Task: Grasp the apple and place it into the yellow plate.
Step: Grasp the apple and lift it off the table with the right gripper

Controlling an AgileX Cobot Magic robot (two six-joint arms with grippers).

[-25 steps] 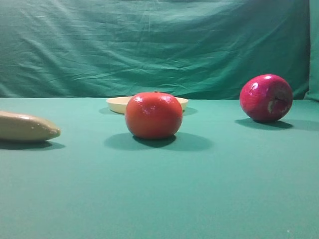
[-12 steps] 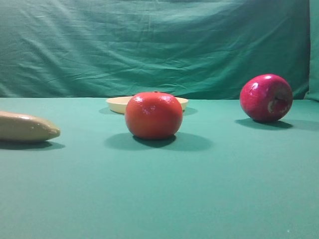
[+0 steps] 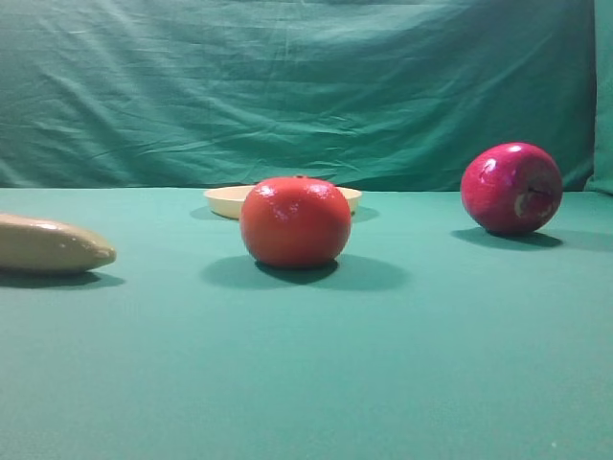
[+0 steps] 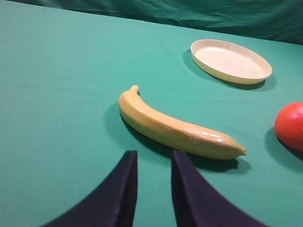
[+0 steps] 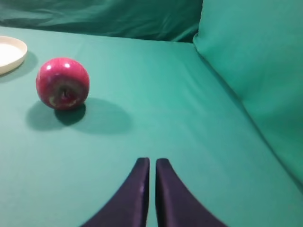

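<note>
The deep red apple (image 3: pixel 511 189) rests on the green cloth at the right; in the right wrist view it (image 5: pixel 62 83) lies ahead and to the left of my right gripper (image 5: pixel 152 163), which is shut and empty. The pale yellow plate (image 3: pixel 225 200) sits at the back, partly hidden behind an orange-red fruit; it shows whole in the left wrist view (image 4: pixel 231 61) and by its edge in the right wrist view (image 5: pixel 9 54). My left gripper (image 4: pixel 154 158) has its fingers a narrow gap apart and holds nothing. Neither gripper shows in the exterior view.
An orange-red tomato-like fruit (image 3: pixel 295 221) stands in the middle, in front of the plate, also at the left wrist view's right edge (image 4: pixel 291 125). A pale banana (image 3: pixel 48 244) lies at the left, just ahead of the left gripper (image 4: pixel 175 128). A green cloth wall (image 5: pixel 255 61) rises at the right.
</note>
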